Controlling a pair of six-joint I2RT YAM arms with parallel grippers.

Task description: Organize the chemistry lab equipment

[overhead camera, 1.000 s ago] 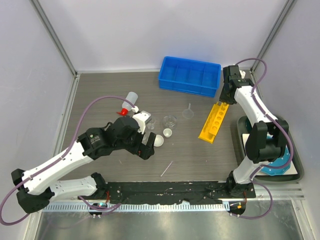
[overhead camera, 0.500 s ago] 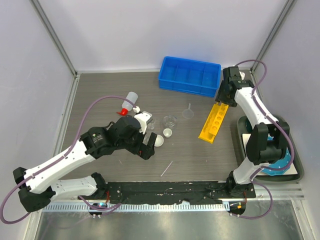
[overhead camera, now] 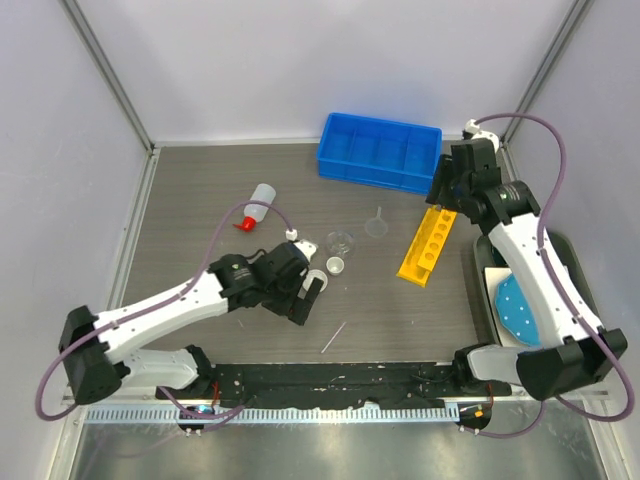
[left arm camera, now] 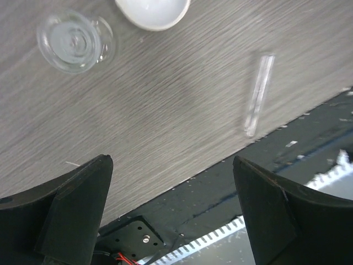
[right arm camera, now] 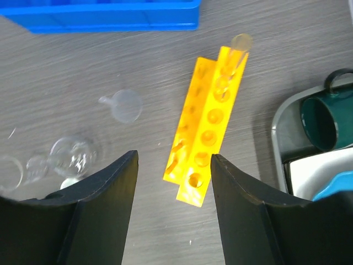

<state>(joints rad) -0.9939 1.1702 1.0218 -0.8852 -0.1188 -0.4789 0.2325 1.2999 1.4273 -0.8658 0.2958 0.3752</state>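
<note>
Yellow tube rack (right arm camera: 212,118) lies apart below the part-open right gripper (right arm camera: 174,160).

The bin (overhead camera: 380,150) sits at the far side of the table (overhead camera: 200,180), right of centre. Just near of its right end lies the tube rack (overhead camera: 428,243), with what seems to be a glass tube (right arm camera: 238,47) standing in its far end. Left of the rack lies the funnel (overhead camera: 377,225), then the beaker (overhead camera: 340,240), with a small dish (overhead camera: 335,265) just near of it. The squeeze bottle (overhead camera: 258,205) lies farther left. A loose tube (overhead camera: 333,337) lies by the near edge. At the right, the tray (right arm camera: 277,132) holds a plate (overhead camera: 520,310) and a mug (right arm camera: 320,121).
</note>
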